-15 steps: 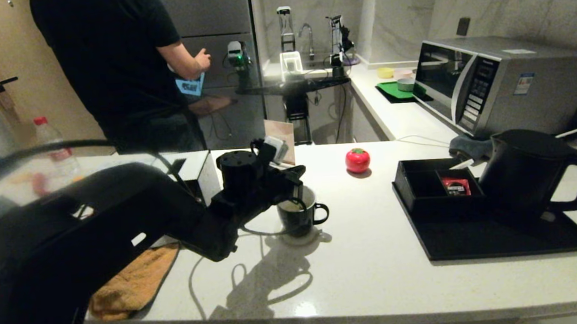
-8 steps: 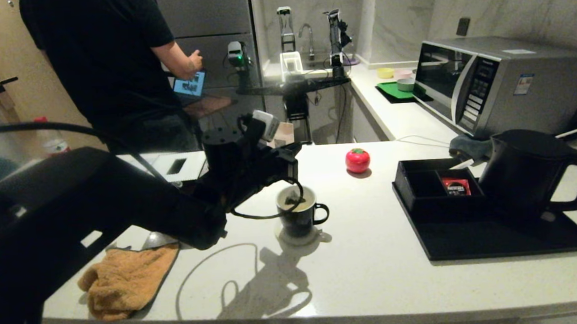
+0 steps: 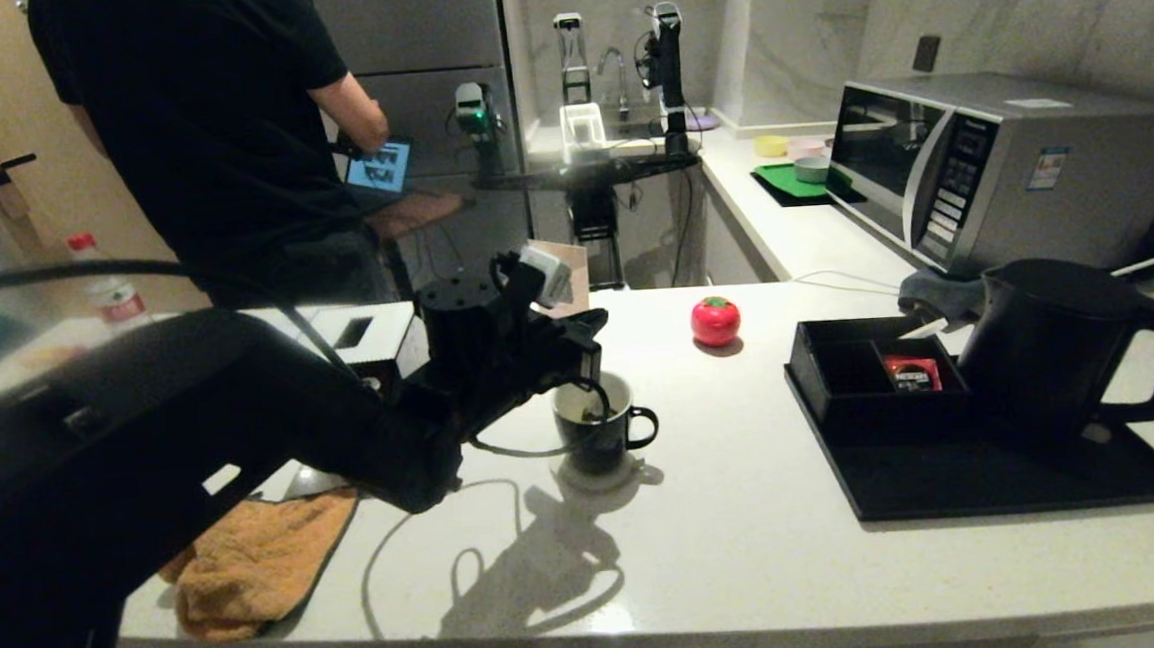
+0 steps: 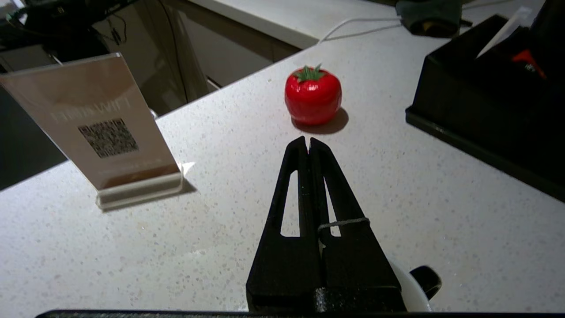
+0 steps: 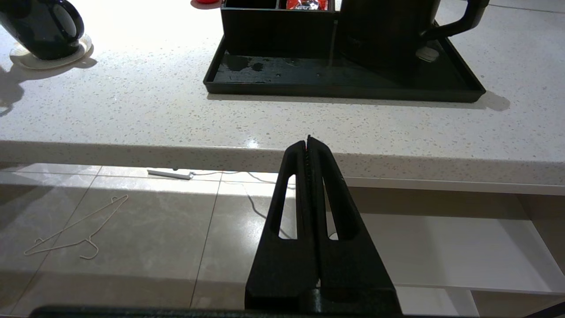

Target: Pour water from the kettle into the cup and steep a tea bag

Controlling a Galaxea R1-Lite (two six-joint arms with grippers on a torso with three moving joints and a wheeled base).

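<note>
Head view: left pincer point(image 3: 592, 371) hovers over the cup point(image 3: 599, 431) at bench point(image 3: 751, 554) centre, fingers pressed together on a tea-bag string point(image 4: 343, 223). Kettle point(image 3: 1064, 344) stands at 3 o'clock. Right pincer point(image 5: 308, 142), closed and empty, hangs above bench height, just off the edge.

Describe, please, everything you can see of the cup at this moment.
The cup is a small, glossy black mug with a white inside and a small ear handle turned toward the black tray. It stands upright on a pale round coaster on the white counter. Pale liquid shows inside. The left gripper, shut on a thin string, hangs just over its rim. The kettle stands apart, on the tray.
</note>
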